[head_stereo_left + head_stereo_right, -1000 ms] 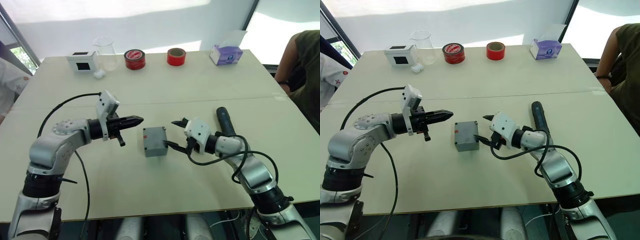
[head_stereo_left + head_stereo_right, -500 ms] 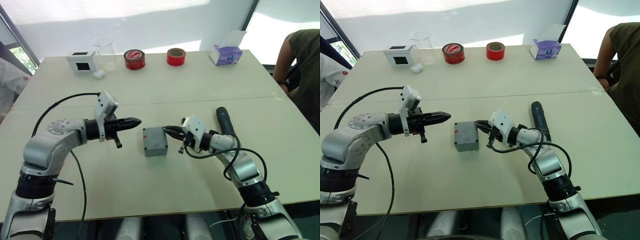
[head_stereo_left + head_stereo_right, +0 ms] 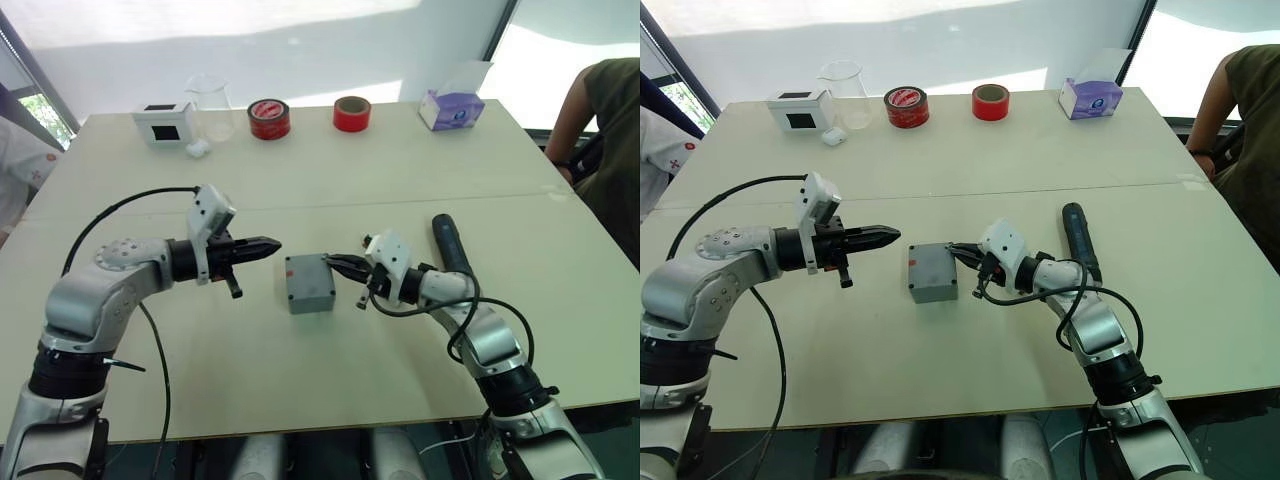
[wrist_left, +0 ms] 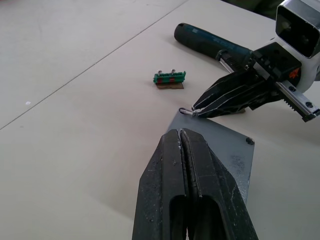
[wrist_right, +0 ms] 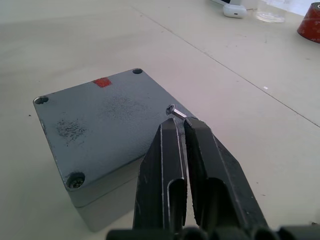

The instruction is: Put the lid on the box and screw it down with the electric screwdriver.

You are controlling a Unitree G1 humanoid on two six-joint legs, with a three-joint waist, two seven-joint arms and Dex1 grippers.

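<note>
Right fingers (image 5: pixel 179 125): pinched together on a small metal screw (image 5: pixel 175 111), whose head sticks out past my tips; just right of centre in the head view, at the box's right edge, the screw over its far right corner.
Left fingers (image 4: pixel 181 145): pressed fully together, holding nothing; left of centre in the head view, tips pointing at the box with a gap between.
Box (image 3: pixel 309 283): grey, at the centre of the bench (image 3: pixel 330 190), between my two arms.
Lid (image 5: pixel 100 115): sitting flat on the box; a red mark near one edge; a screw seated in one corner hole, two other visible corner holes open.
Electric screwdriver (image 3: pixel 448 245): dark cylinder lying on the bench to the right of the box, beside my right arm.
Green part (image 4: pixel 169 78): small piece lying on the bench past the box.
Upper edge of frame: white box with black window (image 3: pixel 162 121), clear beaker (image 3: pixel 210 105), two red tape rolls (image 3: pixel 269 118), tissue box (image 3: pixel 452 107).
Right edge of frame: a person (image 3: pixel 605 150).
</note>
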